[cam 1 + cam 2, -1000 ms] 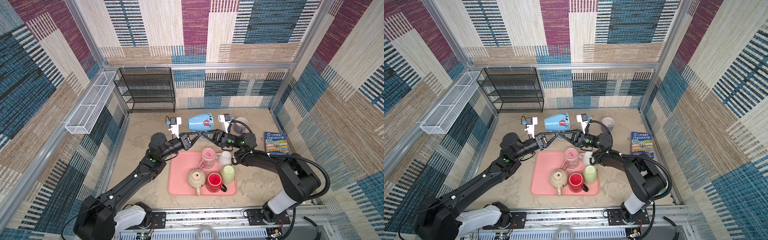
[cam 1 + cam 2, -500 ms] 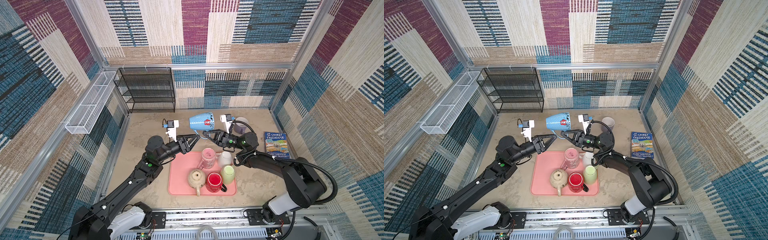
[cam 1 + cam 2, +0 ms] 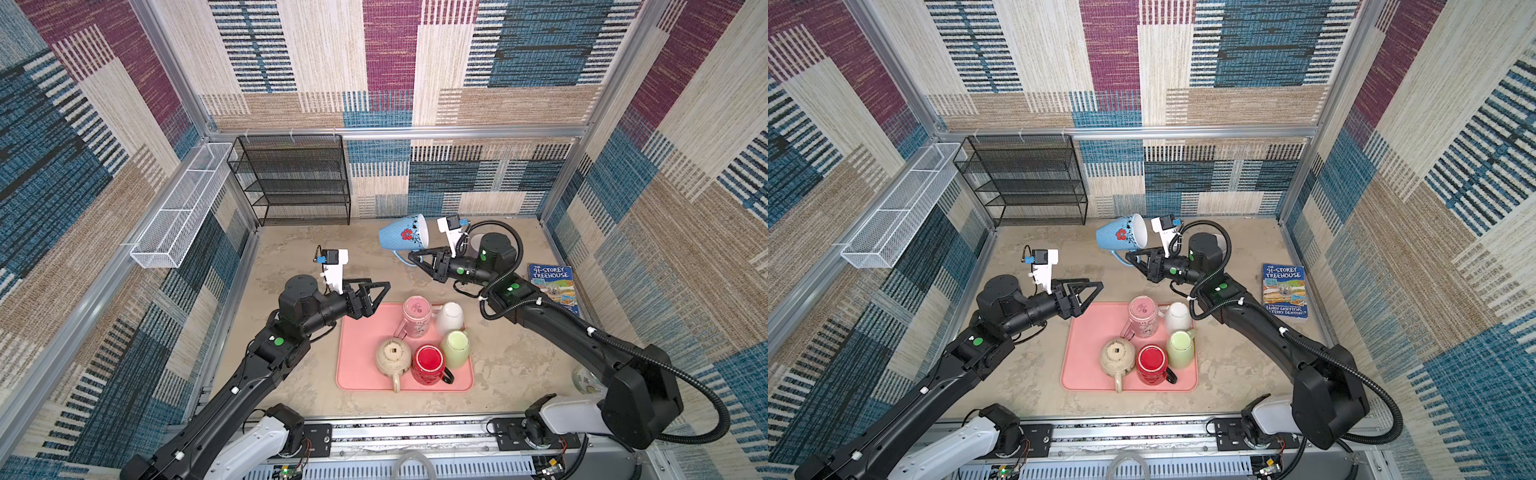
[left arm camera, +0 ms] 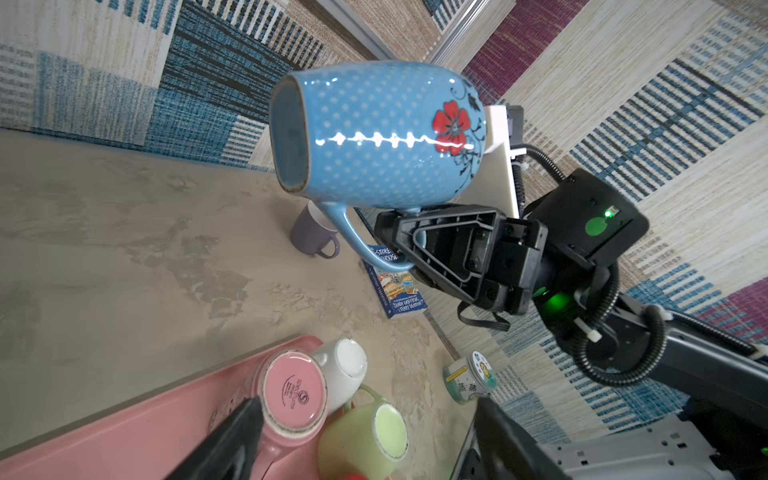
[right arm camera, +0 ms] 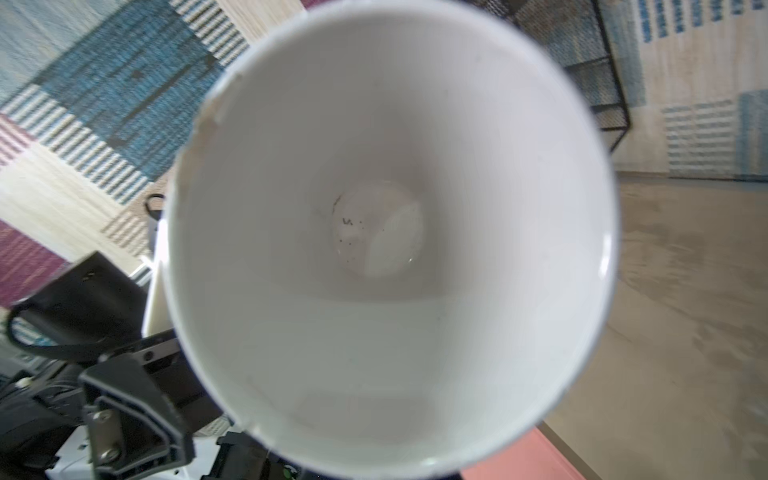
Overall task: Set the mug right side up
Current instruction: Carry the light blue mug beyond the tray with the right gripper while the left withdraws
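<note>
Blue mug [image 3: 403,237] is off the table [image 3: 291,257], in the air near the middle of the back edge, lying on its side. Right claw [image 3: 415,258] is pinched on the handle, which hangs under the body. Long axis is about level: mouth faces the right wrist, base points to the table's left side. So the mug sits just above and ahead of that claw. My read: a wrist turn brings the mouth up. Left claw [image 3: 376,299] is spread, empty, well apart over the tray's [image 3: 357,357] back left corner.
</note>
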Controlling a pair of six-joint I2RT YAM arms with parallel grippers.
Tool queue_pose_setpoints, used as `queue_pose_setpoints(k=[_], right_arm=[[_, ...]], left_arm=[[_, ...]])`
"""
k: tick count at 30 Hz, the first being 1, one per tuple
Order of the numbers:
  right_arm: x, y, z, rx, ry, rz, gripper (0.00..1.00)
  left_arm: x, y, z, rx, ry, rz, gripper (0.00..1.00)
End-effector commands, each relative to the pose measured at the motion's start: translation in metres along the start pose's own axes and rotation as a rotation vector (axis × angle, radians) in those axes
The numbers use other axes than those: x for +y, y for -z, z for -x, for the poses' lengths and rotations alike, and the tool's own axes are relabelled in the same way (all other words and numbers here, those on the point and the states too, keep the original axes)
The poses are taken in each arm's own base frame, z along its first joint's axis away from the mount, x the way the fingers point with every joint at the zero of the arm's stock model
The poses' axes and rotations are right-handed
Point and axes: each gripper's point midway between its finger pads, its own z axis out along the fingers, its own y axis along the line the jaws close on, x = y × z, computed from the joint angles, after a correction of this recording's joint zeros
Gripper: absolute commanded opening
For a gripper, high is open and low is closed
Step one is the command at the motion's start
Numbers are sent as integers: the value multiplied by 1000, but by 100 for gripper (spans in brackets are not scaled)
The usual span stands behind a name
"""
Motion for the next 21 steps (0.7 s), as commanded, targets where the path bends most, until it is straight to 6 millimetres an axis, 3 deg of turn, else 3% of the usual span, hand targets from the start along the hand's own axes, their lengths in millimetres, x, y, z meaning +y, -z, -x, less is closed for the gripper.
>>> queue_pose_setpoints(k=[1, 10, 16, 21], right_arm=[[-27, 5, -17, 98, 53, -168, 0], [-87, 24, -27, 223, 103, -527, 0], [-142, 33, -46, 316, 101, -770, 0], [-172, 35, -50, 366, 95, -860, 0]], left_arm=[[17, 10, -11, 72, -56, 119, 86], [40, 32, -18, 188, -121, 321, 86], [52, 32, -31, 252, -136, 367, 87], [65, 31, -43, 329, -166, 408, 87]])
